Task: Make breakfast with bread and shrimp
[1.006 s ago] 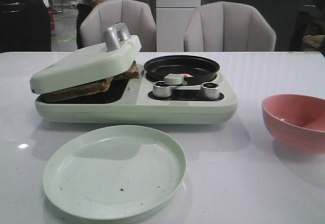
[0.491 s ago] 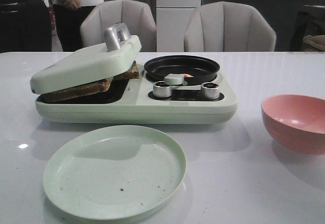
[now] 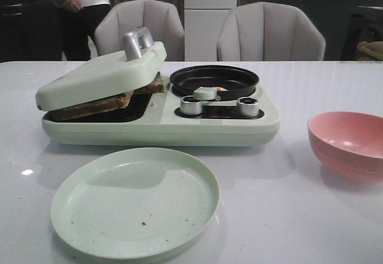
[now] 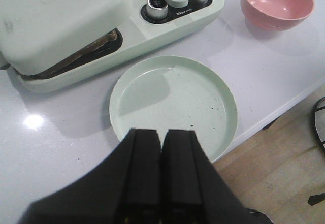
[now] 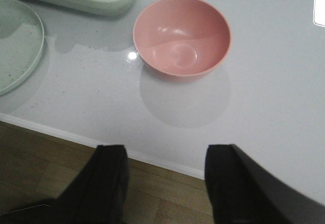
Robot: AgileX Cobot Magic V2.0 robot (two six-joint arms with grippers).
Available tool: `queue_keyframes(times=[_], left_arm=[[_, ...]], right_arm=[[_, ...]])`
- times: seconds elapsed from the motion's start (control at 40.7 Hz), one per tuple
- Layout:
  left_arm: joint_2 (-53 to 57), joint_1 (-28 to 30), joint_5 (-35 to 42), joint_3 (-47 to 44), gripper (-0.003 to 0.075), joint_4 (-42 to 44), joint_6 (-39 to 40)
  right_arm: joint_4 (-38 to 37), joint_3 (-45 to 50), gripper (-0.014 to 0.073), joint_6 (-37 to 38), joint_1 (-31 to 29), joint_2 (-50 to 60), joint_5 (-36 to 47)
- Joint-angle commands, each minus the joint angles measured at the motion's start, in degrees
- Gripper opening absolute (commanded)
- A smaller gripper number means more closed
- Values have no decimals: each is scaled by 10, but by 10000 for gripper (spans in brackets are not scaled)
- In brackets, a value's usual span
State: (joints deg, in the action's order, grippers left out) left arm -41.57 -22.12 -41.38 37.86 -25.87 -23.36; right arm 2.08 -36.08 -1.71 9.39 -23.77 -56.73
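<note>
Bread (image 3: 96, 104) with a brown crust lies in the left bay of a pale green breakfast maker (image 3: 161, 126), and the maker's lid (image 3: 99, 75) rests tilted on it. The bread's dark edge (image 4: 96, 46) also shows under the lid in the left wrist view. A small orange-white bit, apparently the shrimp (image 3: 220, 88), peeks out of the black pan (image 3: 214, 78) behind the pan's handle. My left gripper (image 4: 161, 131) is shut and empty above the near rim of the green plate (image 4: 172, 102). My right gripper (image 5: 165, 150) hangs open over the table's front edge, short of the pink bowl (image 5: 182, 33). Neither gripper appears in the front view.
An empty pale green plate (image 3: 134, 201) lies in front of the maker. The empty pink bowl (image 3: 348, 144) stands at the right. Two silver knobs (image 3: 191, 105) sit on the maker's front. Two chairs (image 3: 269, 33) and standing people (image 3: 36, 12) are behind the table.
Nothing on the table has moved. The people standing behind at the left have shifted further left.
</note>
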Motion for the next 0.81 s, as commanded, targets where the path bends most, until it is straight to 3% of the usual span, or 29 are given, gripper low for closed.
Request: queue_keyframes(times=[0.0,0.245,0.442,0.589,0.785], left_arm=[[3,-4,36,15,101,-14,3],[3,-4,37,15,101,-14,3],[3,-4,44,15,102,10,6],[3,-4,71,15,102,119,141],[3,-4,67,15,101,147,153]], right_arm=[[-5,-14,406,-2,0,8,33],[-5,-14,29,-2,-1,8,36],[-5,-14,42,-2,-1,8,47],[-5,-14,42,-2,-1,8,45],[-5,-14,42,-2,-1,8,45]])
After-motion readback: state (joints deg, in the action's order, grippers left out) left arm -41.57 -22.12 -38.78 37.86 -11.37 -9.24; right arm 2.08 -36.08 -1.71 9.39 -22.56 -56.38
